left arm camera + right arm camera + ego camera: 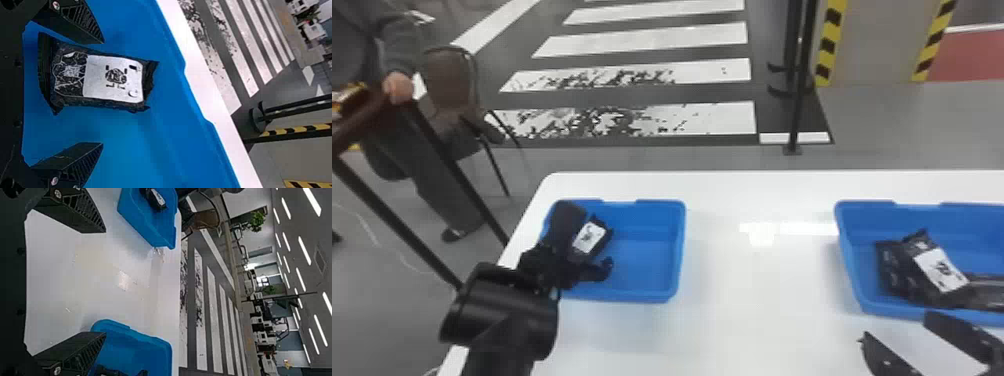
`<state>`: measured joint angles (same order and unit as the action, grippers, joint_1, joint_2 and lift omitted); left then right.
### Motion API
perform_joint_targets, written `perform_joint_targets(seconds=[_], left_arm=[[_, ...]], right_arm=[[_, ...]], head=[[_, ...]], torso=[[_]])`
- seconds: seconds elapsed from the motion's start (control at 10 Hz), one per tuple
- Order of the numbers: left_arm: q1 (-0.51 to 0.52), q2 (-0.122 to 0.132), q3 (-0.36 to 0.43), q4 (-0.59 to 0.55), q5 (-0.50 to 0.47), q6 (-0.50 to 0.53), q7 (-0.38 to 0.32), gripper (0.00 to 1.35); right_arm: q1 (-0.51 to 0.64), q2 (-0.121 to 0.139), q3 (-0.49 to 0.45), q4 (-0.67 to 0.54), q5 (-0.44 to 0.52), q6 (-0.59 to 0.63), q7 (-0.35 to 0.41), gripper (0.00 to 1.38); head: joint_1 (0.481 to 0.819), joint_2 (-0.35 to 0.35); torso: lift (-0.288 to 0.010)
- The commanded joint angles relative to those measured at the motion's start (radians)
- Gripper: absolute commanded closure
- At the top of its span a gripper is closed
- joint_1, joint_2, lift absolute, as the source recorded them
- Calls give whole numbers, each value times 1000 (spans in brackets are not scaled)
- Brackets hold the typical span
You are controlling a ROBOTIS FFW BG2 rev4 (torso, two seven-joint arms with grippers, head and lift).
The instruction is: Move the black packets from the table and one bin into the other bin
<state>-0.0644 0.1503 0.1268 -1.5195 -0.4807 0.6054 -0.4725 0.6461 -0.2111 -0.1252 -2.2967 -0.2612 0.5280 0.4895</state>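
The left gripper (102,93) stands over the rectangular blue plastic bin on the robot's left (644,260), its two fingers spread and holding nothing. Between them, inside the bin, lies a flat black packet with a white label (113,78), much nearer one finger than the other. Its long side runs along the fingers' reach, so they can close across its width.

The step in hand looks like a pick. The gripper does best to centre on the packet first, then go deep enough to take the body rather than the crinkled end, and close evenly; off-centre, one finger may shove the pouch or fold it.

The matching blue bin on the right (849,260), likely the goal, holds several black packets (939,272). The right gripper (105,282) waits over the white table (113,301), released and empty.
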Motion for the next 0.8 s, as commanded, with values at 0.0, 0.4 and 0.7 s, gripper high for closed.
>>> perform_joint_targets(seconds=[0.0, 0.4, 0.7], left_arm=[[-39, 5, 43, 85, -20, -2, 0, 99], [-78, 3, 71, 119, -40, 84, 20, 616], [-46, -26, 57, 107, 92, 30, 55, 1213]], right_arm=[[-3, -1, 4, 1, 0, -3, 3, 87], [-1, -5, 10, 1, -8, -27, 11, 87], [2, -7, 10, 15, -14, -32, 12, 84]], head=[[695, 223], [695, 302], [695, 292]], torso=[[-110], [-110], [-110]])
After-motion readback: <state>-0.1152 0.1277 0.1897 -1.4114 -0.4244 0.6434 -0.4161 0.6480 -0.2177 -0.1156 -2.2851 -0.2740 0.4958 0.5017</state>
